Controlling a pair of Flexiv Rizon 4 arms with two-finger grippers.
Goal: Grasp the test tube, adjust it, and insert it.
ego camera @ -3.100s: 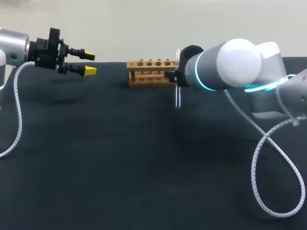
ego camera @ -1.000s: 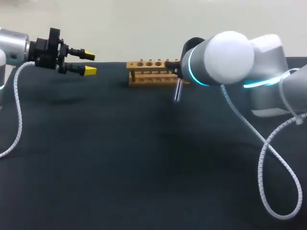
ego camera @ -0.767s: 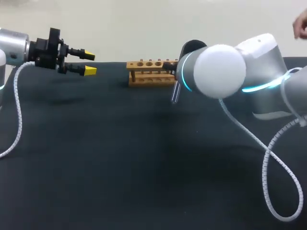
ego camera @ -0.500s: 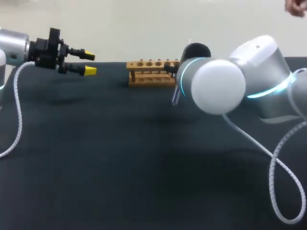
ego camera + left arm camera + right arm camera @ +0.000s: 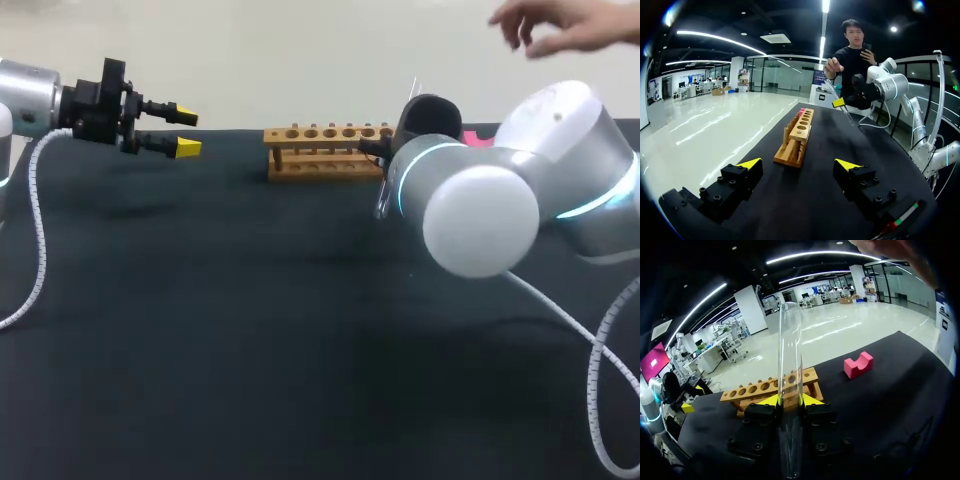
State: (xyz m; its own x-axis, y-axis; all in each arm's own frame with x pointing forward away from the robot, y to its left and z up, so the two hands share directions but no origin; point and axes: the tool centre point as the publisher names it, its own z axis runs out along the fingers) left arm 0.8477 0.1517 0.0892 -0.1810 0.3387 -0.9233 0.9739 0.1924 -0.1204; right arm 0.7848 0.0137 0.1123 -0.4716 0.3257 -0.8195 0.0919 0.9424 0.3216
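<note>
Compared with three seconds earlier, the right arm had swung toward the camera and to the right. This uncovered the right end of the wooden rack, which it had partly hidden. The test tube had gone with it: first upright against the rack's right end, it now stood tilted just beside that end, its top leaning away from the rack, and in none of the holes. The right gripper was closed on the tube, one yellow tip against each side of the glass, gripping it near its middle so that about half of its length rose clear above the fingers. The left arm had not moved. The left gripper hung over the far left of the table with its fingers wide apart and nothing between them, pointed toward the rack and well apart from it. A person's hand, seen only at the picture's corner half a second before, was now raised above the right arm, touching nothing visible. The table was covered in black. The rack stood near its far edge, and a pink block lay on the cloth beyond the rack's right end.
</note>
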